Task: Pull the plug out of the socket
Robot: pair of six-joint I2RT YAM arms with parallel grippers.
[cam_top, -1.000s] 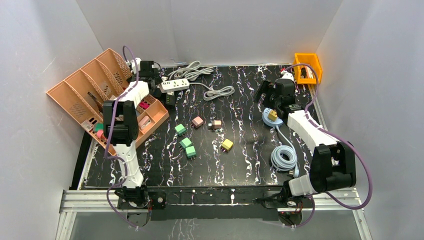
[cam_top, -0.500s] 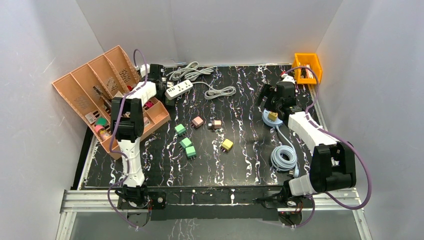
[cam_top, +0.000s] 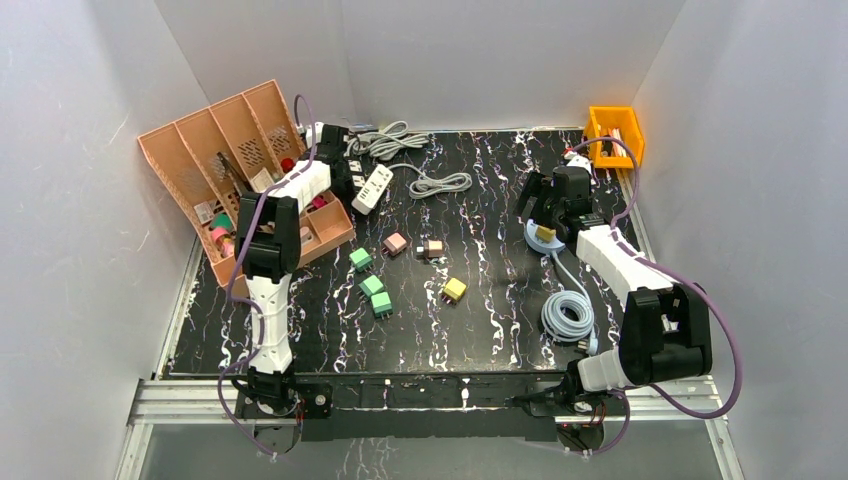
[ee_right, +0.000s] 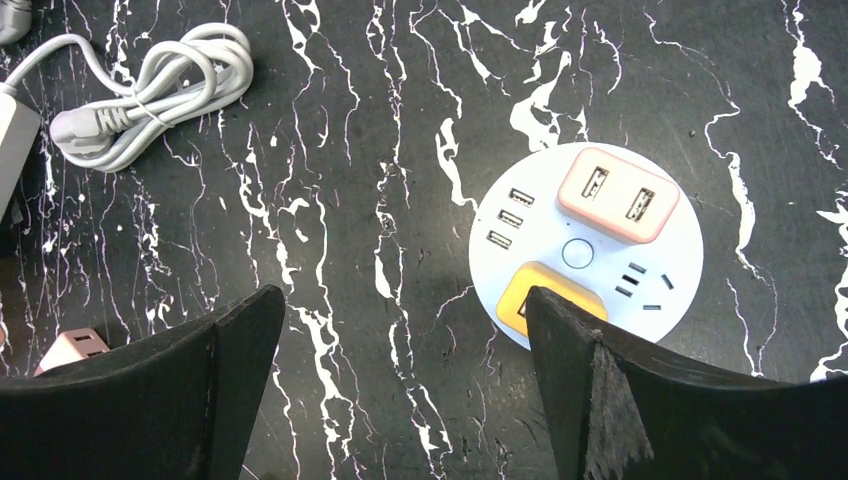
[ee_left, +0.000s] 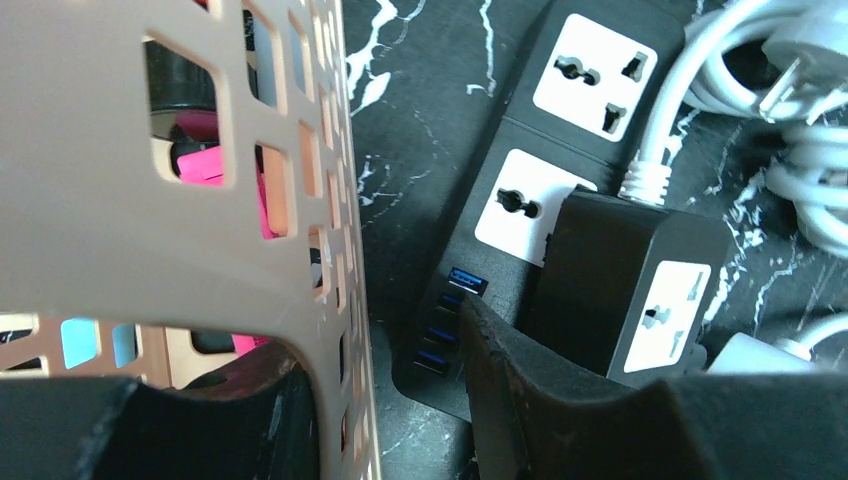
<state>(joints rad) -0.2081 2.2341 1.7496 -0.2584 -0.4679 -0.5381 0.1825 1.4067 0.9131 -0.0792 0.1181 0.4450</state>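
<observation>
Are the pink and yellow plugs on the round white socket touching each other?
Apart. The right wrist view shows a strip of bare white socket face between the pink plug and the yellow plug.

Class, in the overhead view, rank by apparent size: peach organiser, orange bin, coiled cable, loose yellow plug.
Peach organiser
Orange bin and coiled cable: look alike, unranked
Loose yellow plug: smallest

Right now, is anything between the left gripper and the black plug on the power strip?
No. In the left wrist view the peach organizer's perforated wall crowds one finger of the left gripper and edges into its open gap. The black plug sits on the power strip outside the other finger, not between them.
</observation>
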